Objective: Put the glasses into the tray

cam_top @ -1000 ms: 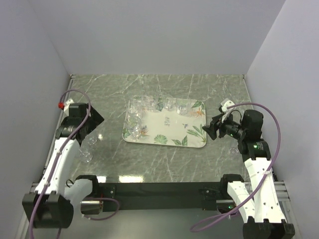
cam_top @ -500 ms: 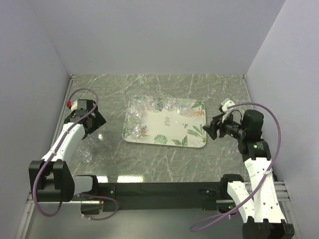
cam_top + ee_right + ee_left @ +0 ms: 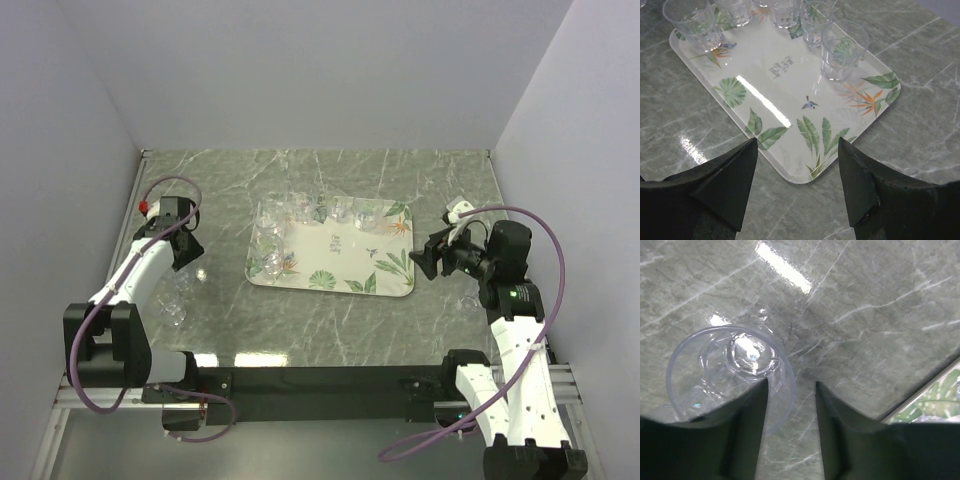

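Left wrist view: left end effector (image 3: 791,387), jaws parted, straddles the wall of one glass (image 3: 715,365). It is probably light, slippery and brittle, so pinch the rim gently. Right end effector (image 3: 797,145) gapes empty.

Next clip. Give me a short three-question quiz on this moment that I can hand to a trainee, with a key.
1. True or false: the right fingers are holding a glass.
2. In the top view, along which edges of the tray do the glasses stand?
3. The glass at the left fingers stands on: A) the tray, B) the table, C) another glass.

Key: 1 false, they are open and empty. 2 the far and left edges. 3 B.
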`<state>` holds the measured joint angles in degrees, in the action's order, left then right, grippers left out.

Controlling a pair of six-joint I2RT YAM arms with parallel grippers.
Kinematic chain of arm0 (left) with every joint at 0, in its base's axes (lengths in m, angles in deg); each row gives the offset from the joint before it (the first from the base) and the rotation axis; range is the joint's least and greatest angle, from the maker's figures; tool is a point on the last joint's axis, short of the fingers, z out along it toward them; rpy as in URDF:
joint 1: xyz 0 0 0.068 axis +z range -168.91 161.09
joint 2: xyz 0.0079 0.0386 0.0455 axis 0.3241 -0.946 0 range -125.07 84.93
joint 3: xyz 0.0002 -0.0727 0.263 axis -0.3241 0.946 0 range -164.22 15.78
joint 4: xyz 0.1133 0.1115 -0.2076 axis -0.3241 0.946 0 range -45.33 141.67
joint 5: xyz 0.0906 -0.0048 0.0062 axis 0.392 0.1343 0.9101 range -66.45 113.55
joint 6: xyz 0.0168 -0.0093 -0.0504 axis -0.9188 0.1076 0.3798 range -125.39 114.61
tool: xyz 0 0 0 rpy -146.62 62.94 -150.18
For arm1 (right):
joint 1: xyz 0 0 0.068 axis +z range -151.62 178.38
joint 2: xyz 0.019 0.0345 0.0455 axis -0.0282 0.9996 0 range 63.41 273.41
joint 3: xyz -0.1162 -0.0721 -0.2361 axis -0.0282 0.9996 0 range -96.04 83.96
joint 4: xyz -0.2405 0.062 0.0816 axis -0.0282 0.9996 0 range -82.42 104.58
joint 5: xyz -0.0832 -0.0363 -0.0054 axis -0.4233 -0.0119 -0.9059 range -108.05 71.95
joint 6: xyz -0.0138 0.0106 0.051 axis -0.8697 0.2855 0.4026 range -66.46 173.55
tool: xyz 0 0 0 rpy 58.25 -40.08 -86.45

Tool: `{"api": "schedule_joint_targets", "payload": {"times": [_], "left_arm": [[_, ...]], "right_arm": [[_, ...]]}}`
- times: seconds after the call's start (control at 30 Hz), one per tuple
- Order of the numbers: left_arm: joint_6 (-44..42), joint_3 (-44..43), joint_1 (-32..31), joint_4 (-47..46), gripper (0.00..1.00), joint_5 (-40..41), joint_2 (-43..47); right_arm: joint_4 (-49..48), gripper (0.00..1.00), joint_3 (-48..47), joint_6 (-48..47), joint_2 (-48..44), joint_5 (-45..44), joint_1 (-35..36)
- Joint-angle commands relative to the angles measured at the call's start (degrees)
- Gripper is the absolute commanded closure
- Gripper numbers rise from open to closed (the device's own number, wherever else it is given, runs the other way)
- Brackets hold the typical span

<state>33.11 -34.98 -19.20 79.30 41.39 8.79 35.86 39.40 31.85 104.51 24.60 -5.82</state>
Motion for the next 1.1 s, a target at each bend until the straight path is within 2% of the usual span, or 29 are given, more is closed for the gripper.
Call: {"api": "schedule_joint_targets", "payload": {"times": [0.0, 0.03, 0.1, 0.13, 0.2, 0.47, 0.7, 0.9, 1.07], "left_arm": [[-1.5, -2.15, 0.21, -2.02, 0.6, -0.44, -0.68], [-1.59, -2.15, 0.21, -2.11, 0.72, -0.7, -0.85], [-2.11, -2.32, 0.21, -2.29, 0.84, -1.58, -1.2], [-2.29, -2.32, 0.21, -2.38, 0.93, -1.85, -1.21], [-2.64, -2.5, 0.21, -2.38, 1.0, -2.46, -1.12], [-6.59, -1.62, 0.21, -4.57, 1.0, -8.08, 4.5], [-9.14, 0.31, -1.63, -7.21, 1.0, -14.15, 15.39], [-10.64, -0.3, -5.59, -9.23, 1.0, -18.45, 22.07], [-10.82, -3.37, -13.14, -11.25, 1.0, -20.92, 23.23]], "right_arm": [[-2.17, 0.28, 0.35, 0.25, 0.03, -0.2, -0.8], [-2.26, 0.28, 0.35, 0.25, 0.03, -0.2, -0.8], [-2.26, 0.28, 0.35, 0.33, 0.12, -0.2, -0.98], [-2.17, 0.28, 0.26, 0.34, 0.03, -0.29, -1.07], [-2.26, 0.28, 0.35, 0.42, 0.12, -0.03, -1.33], [-2.34, 0.28, 0.43, 0.6, 0.29, 0.32, -2.47], [-2.26, 0.28, 0.35, 0.69, 0.82, 1.03, -3.44], [-2.17, 0.28, 0.35, 0.6, 1.52, 1.55, -4.05], [-2.17, 0.28, 0.52, 0.51, 1.88, 1.47, -4.58]]}}
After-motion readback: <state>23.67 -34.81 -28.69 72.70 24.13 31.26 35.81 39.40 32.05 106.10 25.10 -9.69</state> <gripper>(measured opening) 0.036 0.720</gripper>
